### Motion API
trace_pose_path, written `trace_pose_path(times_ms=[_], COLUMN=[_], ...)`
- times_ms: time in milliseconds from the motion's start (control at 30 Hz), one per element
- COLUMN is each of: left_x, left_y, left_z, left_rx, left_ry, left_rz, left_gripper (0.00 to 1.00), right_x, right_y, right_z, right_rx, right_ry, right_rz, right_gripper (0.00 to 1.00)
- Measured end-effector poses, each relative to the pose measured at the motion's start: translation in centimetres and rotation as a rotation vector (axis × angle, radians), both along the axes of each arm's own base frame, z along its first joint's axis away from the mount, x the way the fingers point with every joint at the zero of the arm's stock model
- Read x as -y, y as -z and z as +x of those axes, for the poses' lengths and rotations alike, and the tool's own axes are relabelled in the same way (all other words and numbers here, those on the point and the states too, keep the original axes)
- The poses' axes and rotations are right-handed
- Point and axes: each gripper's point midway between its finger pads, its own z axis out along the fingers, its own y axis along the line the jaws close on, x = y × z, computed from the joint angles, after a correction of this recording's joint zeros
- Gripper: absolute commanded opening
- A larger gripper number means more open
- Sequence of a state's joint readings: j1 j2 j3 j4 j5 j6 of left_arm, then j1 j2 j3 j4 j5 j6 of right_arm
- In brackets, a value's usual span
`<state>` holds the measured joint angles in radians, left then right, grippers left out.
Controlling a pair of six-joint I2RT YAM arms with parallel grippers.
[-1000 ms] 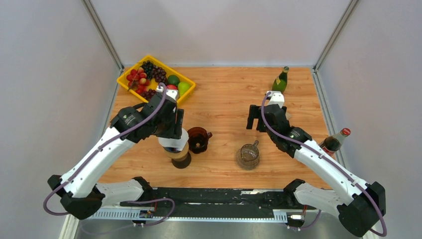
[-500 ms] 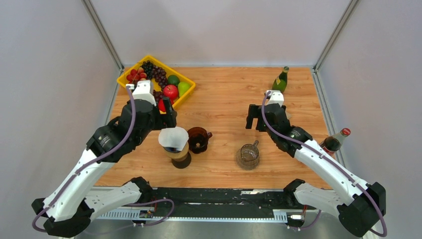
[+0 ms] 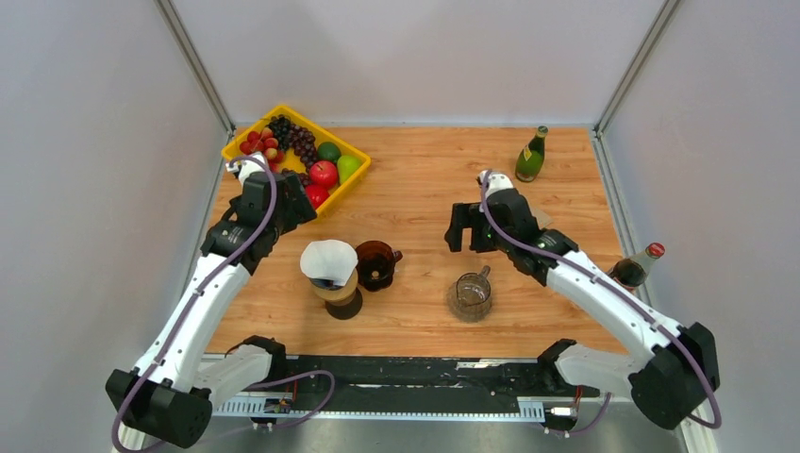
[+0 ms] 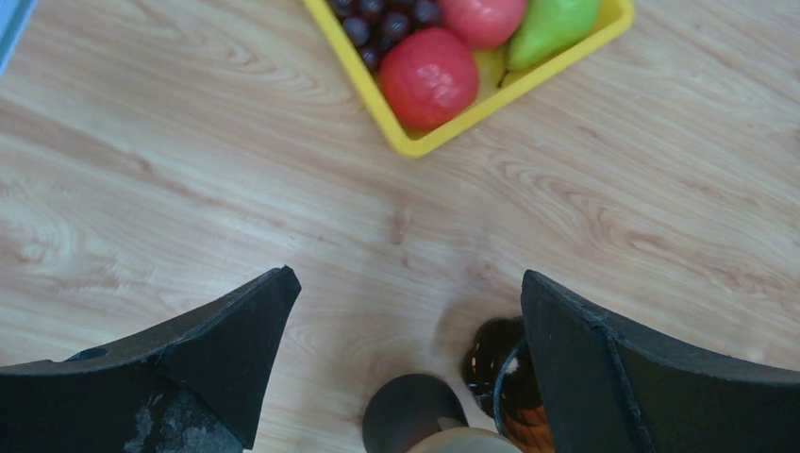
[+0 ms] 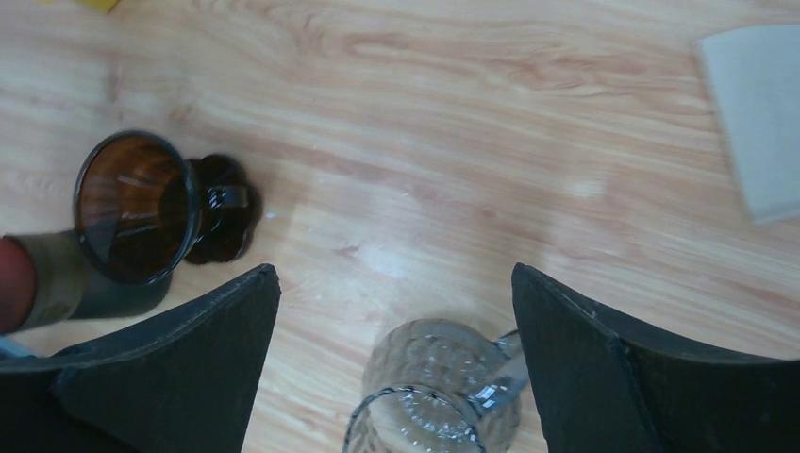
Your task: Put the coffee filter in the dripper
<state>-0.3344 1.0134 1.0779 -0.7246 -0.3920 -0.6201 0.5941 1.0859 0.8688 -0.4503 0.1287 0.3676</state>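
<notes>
- The white paper coffee filter (image 3: 325, 257) stands open-mouthed on a tan cup-like stand with a dark base (image 3: 343, 302), near the front of the wooden table (image 3: 425, 175), left of centre.
- The brown glass dripper (image 3: 375, 262) sits just right of that stand, handle pointing right. The right wrist view shows its cone with nothing inside.
- The left gripper (image 4: 408, 283) hangs above bare wood between the yellow fruit tray (image 4: 406, 142) and the filter. Its fingers are spread wide with nothing between them.
- The right gripper (image 5: 394, 274) hovers over the middle of the table, to the right of and beyond the dripper. Its fingers are also wide apart and hold nothing.
- A clear glass mug (image 3: 471, 294) stands near the front, right of the dripper and below the right gripper.
- The tray at the far left holds a red apple (image 4: 429, 77), grapes and green fruit.
- A green bottle (image 3: 531, 156) stands at the far right, and a red-capped bottle (image 3: 634, 267) at the right edge.
- A pale flat sheet (image 5: 759, 118) lies on the wood to the right of the right gripper.
</notes>
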Motion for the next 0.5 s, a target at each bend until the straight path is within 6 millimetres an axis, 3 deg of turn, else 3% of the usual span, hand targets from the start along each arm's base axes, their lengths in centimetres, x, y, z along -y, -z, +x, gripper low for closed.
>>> trace_pose_path(times_ms=[300,500], left_x=[-2.0,-1.5], left_y=[5.2,7.1], left_z=[-1.1,-2.1], left_rx=[-0.051,-0.049], left_ry=[-0.085,-0.06], left_rz=[-0.061,-0.094], left_gripper=[1.0,1.0], right_x=[-9.1,-15.4], right_y=[4.4,4.8], right_z=[-0.8,-0.1], right_rx=[-0.229,-0.221], right_ry=[-0.291,-0.513], right_rz=[0.025,0.019], right_gripper=[0.91,0.84])
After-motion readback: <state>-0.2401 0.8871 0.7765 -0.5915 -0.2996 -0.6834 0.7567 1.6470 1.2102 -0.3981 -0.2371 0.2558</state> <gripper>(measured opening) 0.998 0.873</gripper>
